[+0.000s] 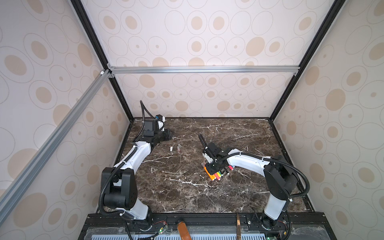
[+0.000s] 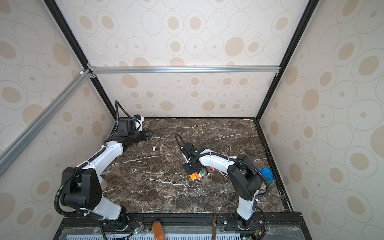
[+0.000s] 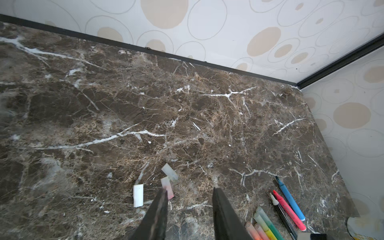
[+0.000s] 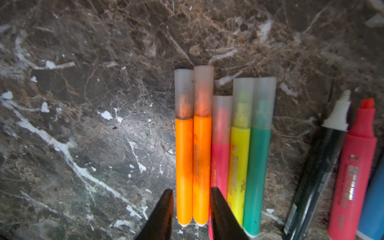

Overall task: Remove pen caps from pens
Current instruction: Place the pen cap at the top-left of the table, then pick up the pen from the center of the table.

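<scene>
Your right claw (image 4: 191, 189) sits narrow astride two orange pens (image 4: 184, 155); whether it pinches, I cannot tell. They look light, stiff, slick: hold mid-barrel, pull the frosted pen caps (image 4: 203, 91) straight. Left claw (image 3: 190, 189), parted and empty, has loose caps (image 1: 171, 148) at its five o'clock in a top view.

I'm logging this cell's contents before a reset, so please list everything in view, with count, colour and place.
Capped pens: five, two orange, pink, yellow, green; side by side near the right arm.
Uncapped pens: three, black, red-pink, blue; beside the capped row.
Loose pen caps: three, white, reddish-tinted, clear grey; clustered nearer the left arm.
Blue round object: one; right table edge, behind the right arm.
Brown objects: two; near edge, identity unclear.
Table: one, dark brown marble.
Left gripper: black, open, empty, by the caps.
Right gripper: black, jaws flanking the two orange pens; grip unclear.
</scene>
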You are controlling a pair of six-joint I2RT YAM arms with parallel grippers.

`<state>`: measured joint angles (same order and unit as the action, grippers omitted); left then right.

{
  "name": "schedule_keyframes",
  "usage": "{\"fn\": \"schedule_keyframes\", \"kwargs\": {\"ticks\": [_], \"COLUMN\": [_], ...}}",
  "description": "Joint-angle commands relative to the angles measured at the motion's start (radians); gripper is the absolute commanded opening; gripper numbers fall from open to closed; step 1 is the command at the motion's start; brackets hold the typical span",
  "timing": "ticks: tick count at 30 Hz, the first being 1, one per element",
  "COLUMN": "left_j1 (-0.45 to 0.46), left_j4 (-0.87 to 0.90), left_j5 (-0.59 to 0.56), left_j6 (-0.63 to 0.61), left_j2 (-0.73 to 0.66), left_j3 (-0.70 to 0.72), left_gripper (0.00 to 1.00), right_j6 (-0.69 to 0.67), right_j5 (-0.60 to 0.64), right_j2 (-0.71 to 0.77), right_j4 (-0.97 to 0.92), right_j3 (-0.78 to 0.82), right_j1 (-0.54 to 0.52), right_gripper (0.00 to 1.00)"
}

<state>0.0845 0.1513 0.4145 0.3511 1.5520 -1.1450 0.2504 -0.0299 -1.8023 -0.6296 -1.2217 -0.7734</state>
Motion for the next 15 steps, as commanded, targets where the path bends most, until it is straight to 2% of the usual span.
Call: {"fn": "schedule_keyframes", "kwargs": {"ticks": [1,15], "left_j1": [-0.009,-0.011], "left_j4": [0.013,-0.001], "left_j5": [-0.023,-0.017], "left_j6": [-0.006,-0.004], "left_j2": [-0.018,-0.012], "left_j3": [0.007,0.017], "left_gripper": [0.37,0.38], "right_j6": [0.016,0.030], "right_j5": [0.000,0.008], "right_j2": [-0.025,-0.077], "right_j4": [-0.030,-0.032], "right_j3": [-0.019,-0.060], "right_j1": [-0.010,-0.048], "right_gripper": [0.33,0.33]}}
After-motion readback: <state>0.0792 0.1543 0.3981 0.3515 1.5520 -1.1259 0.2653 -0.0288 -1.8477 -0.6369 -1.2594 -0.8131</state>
